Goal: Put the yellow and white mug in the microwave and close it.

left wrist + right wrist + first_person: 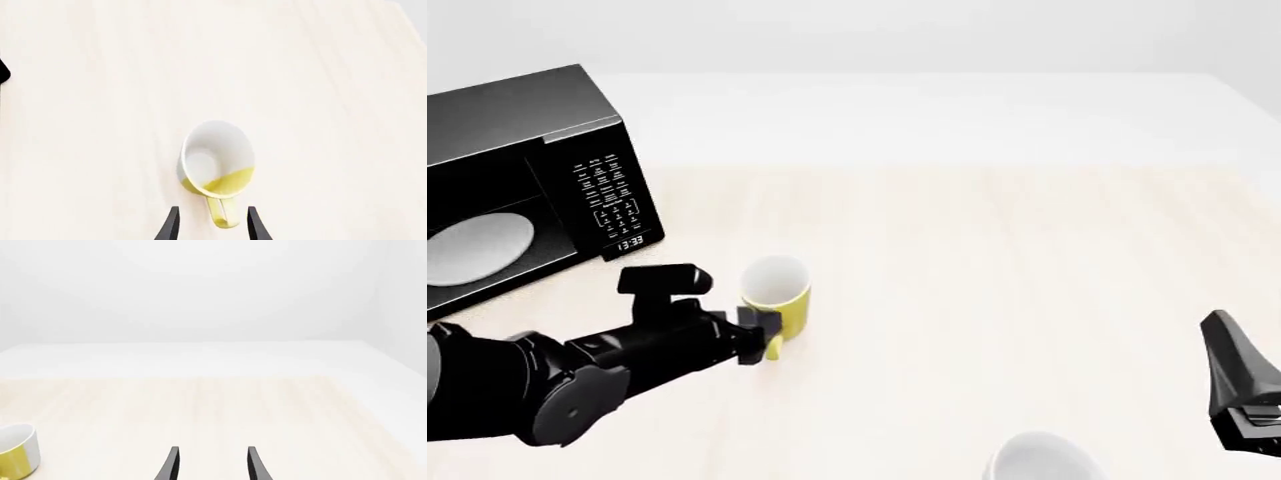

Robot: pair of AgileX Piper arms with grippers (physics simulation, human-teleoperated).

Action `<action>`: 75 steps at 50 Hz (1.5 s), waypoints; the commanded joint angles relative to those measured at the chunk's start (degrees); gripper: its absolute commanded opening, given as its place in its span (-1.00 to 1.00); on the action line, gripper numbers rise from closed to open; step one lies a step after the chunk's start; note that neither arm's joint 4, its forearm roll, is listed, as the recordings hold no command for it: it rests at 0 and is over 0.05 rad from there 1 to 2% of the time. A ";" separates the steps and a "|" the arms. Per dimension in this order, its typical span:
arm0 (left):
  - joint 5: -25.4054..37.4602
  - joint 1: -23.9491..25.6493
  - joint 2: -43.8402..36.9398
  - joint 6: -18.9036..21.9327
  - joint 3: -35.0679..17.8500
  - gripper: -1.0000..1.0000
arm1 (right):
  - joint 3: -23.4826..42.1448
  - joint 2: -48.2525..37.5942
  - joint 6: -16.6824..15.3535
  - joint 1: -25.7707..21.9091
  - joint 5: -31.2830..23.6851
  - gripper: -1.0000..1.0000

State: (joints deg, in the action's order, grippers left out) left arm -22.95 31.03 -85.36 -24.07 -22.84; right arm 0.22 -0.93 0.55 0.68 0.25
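The yellow and white mug (777,293) stands upright on the pale wooden table, right of the microwave (527,130). In the left wrist view the mug (217,160) shows its white inside, and its yellow handle (223,214) points back between the fingers. My left gripper (212,227) is open, with one finger on each side of the handle and a gap to both. In the front view the left gripper (754,335) sits at the mug's near side. The microwave's cavity shows a white round plate (481,245); its door is out of view. My right gripper (212,467) is open and holds nothing.
A plain white rounded vessel (1041,462) sits at the near edge, left of the right gripper (1238,390). The microwave's button panel (610,195) faces the mug. The right wrist view catches the mug (17,452) at its edge, with bare table (267,405) ahead.
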 commanded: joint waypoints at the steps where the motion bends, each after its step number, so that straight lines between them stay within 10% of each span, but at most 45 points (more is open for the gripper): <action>1: -1.48 1.00 -3.55 -1.96 -0.35 1.00 | 0.00 0.00 0.00 0.01 0.00 1.00; 33: -3.87 3.54 -9.55 -5.55 -1.06 1.00 | 0.00 0.00 0.00 0.00 0.00 1.00; 34: -3.61 2.53 -8.44 -4.55 -0.89 -1.00 | 0.00 0.00 0.00 0.01 0.00 1.00; 75: 4.72 -8.79 17.20 7.87 5.70 -1.00 | 0.00 0.00 0.01 0.01 0.00 1.00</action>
State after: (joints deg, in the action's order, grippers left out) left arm -20.04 27.03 -74.71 -20.81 -18.71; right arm 0.22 -0.93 0.55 0.68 0.25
